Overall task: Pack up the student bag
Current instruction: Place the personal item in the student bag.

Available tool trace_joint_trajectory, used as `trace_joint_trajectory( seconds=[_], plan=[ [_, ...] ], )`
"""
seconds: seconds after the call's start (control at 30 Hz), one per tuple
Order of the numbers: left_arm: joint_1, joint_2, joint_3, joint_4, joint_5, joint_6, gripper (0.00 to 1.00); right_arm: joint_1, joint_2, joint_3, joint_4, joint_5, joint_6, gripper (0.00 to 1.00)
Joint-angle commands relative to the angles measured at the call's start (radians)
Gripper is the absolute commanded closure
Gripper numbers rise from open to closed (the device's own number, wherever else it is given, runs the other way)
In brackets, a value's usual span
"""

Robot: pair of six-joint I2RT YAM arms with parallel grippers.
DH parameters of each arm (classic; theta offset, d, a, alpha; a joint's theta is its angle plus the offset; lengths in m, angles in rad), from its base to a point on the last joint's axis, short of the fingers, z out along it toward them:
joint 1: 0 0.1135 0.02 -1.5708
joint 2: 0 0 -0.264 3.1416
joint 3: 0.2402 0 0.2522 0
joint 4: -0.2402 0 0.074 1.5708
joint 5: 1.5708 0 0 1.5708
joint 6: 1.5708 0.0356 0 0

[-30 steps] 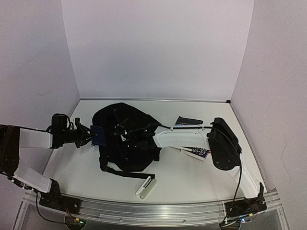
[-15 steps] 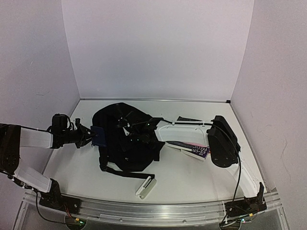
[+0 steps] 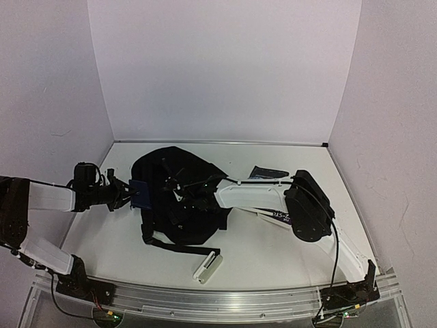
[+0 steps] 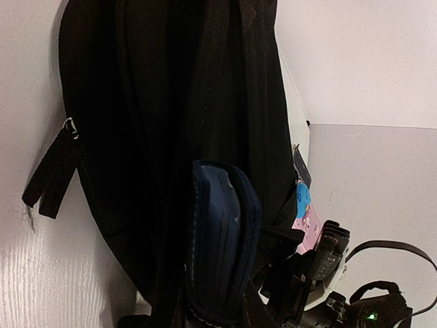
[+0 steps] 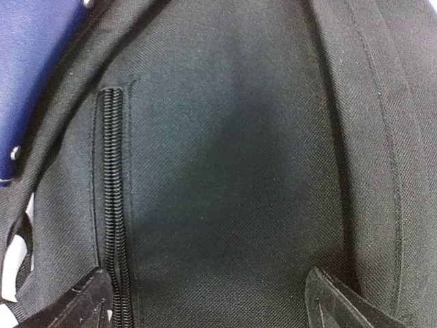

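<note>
Just outside student bag (image 3: 158, 179): navy wallet (image 3: 140, 194)

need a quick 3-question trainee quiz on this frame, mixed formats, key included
1. True or false: the right gripper is shut on the student bag.
2. The left gripper holds: A) a bottle B) the navy wallet C) a pen.
3. Which loose item lies lowest in the top view?
Key: 1 false, its jaws stand open over the bag. 2 B. 3 the white case.
</note>
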Motion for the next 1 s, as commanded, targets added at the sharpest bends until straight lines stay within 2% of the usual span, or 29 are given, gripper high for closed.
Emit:
trace_joint_trajectory(
  seconds=[0.0, 0.07, 0.23, 0.4, 0.6, 0.67, 0.83, 0.97],
  plan=[
    [0.005, -0.003, -0.002, 0.04, 0.017, 0.01, 1.0, 0.003, 0.074, 0.037, -0.07, 0.103, 0.018, 0.06],
    [0.006, -0.004, -0.004, 0.04, 0.016, 0.01, 1.0, 0.003, 0.091, 0.04, -0.085, 0.122, 0.028, 0.11],
    [0.006, -0.008, -0.005, 0.035, 0.013, 0.012, 1.0, -0.013, 0.117, 0.029, -0.087, 0.049, 0.054, 0.42],
    [0.006, -0.015, -0.008, 0.019, 0.007, 0.021, 1.0, -0.048, 0.132, 0.0, -0.084, -0.064, 0.077, 0.62],
    [0.008, -0.019, -0.008, 0.012, 0.003, 0.024, 1.0, -0.048, 0.132, -0.012, -0.085, -0.007, 0.068, 0.66],
    [0.008, -0.024, -0.008, 0.019, 0.013, 0.027, 1.0, -0.043, 0.121, -0.023, -0.085, 0.062, 0.069, 0.73],
    [0.007, -0.06, 0.008, 0.016, 0.037, 0.056, 1.0, -0.016, 0.085, -0.036, -0.081, 0.187, 0.084, 1.0],
    [0.006, -0.1, 0.035, -0.03, 0.05, 0.056, 1.0, -0.013, 0.032, -0.048, -0.026, 0.139, 0.156, 1.0]
  ],
)
